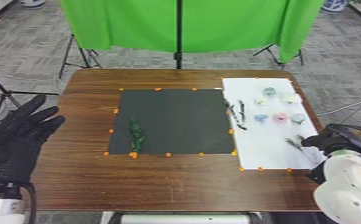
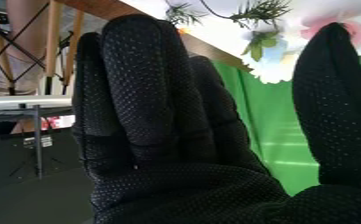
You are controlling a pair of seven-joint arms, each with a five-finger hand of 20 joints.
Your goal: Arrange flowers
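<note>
Right hand [image 1: 322, 142] straight-fingered, thumb apart, empty, by the white sheet [image 1: 258, 156]; left hand [image 1: 15, 145] loosely open, empty; green sprig [image 1: 136, 136] lying on the black mat [image 1: 176, 120].

Green sprig [image 1: 136, 136] on mat [image 1: 178, 120], pastel flowers [image 1: 280, 117] on sheet [image 1: 258, 152]

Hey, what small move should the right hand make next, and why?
I'd probably ease the open right hand to the thin green sprigs on the white rectangular sheet: they lie close to that hand, while the flat black square mat bears just one dark green leafy branch.
</note>
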